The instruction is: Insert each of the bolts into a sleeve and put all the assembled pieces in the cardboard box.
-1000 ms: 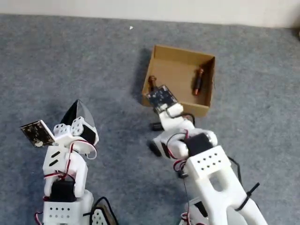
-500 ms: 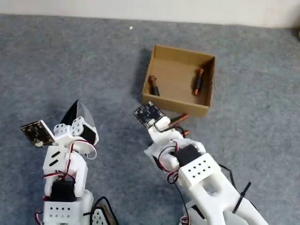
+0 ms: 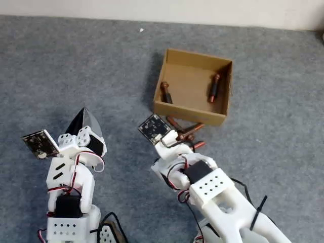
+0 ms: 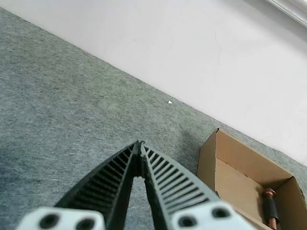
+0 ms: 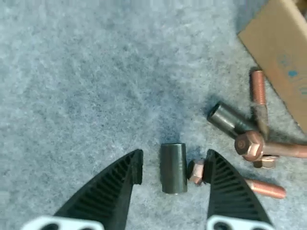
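Note:
My right gripper (image 5: 173, 162) stands open low over the carpet, with a short black sleeve (image 5: 173, 167) lying on its side between its fingers and untouched. A copper bolt head (image 5: 195, 171) lies against that sleeve. A second black sleeve (image 5: 227, 118) and several loose copper bolts (image 5: 268, 146) are heaped just beyond, near the cardboard box (image 5: 283, 43). In the high view the bolts (image 3: 191, 129) lie by the box's (image 3: 188, 110) front wall. Two assembled pieces (image 3: 166, 92) (image 3: 214, 87) rest inside it. My left gripper (image 4: 140, 146) is shut and holds nothing, raised well left of the box (image 4: 225, 163).
Grey carpet covers the whole work area, with a pale wall along the far edge. The left arm (image 3: 71, 167) stands at the near left and the right arm (image 3: 212, 192) at the near centre. Open carpet lies left of and behind the box.
The right arm has drawn back from the box's front left corner toward the near left, and its gripper now sits over the loose sleeve. The left arm has kept still.

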You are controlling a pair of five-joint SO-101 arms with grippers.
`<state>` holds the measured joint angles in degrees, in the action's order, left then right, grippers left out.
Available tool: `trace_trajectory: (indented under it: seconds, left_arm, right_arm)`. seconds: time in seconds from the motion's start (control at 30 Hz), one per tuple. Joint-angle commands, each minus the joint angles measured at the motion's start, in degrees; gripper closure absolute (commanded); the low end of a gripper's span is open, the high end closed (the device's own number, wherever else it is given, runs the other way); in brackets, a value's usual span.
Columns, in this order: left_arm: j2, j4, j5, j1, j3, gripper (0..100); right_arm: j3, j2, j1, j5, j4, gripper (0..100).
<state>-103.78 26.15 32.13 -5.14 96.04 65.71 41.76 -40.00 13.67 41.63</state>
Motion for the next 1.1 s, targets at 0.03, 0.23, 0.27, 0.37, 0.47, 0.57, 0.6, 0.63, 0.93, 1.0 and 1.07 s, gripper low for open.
trace_trajectory:
  seconds: [0.03,0.23,0.27,0.37,0.47,0.57,0.6,0.63,0.93,1.0,1.07]
  left_arm:
    - [-0.57,-1.23,-0.53,-0.4,1.1,99]
    - [-0.57,-1.23,-0.53,-0.4,1.1,99]
    - [-0.57,-1.23,-0.53,-0.4,1.1,99]
    - [-0.57,-1.23,-0.53,-0.4,1.1,99]
    - [-0.57,-1.23,-0.53,-0.4,1.1,99]
    - [-0.57,-1.23,-0.53,-0.4,1.1,99]
    - [-0.57,-1.23,-0.53,-0.4,1.1,99]
    - [-0.57,-1.23,-0.53,-0.4,1.1,99]
    - [-0.57,-1.23,-0.53,-0.4,1.1,99]
    - [-0.57,-1.23,-0.53,-0.4,1.1,99]
    - [-0.57,-1.23,-0.53,-0.48,1.1,99]
  right_arm:
    - [-1.1,-8.4,-0.66,-0.26,-1.27,80.0]
    - [-8.4,-20.53,-0.04,-0.26,-1.89,80.1]
    - [-9.19,-22.02,0.4,-0.26,-1.89,80.8]
    - [-10.95,-26.07,0.66,-0.26,-1.89,86.8]
    - [-11.65,-28.62,0.57,-0.26,-1.89,92.6]
    - [-11.65,-29.49,0.4,-0.26,-1.8,93.1]
    - [-11.65,-29.49,0.31,-0.26,-1.8,93.3]
    - [-11.65,-29.49,0.31,-0.26,-1.8,93.5]
    - [-13.14,-28.44,0.84,4.22,4.09,99.2]
    - [-15.16,-25.27,2.68,4.22,6.64,99.2]
    - [-16.22,-20.35,5.93,4.13,8.4,99.2]
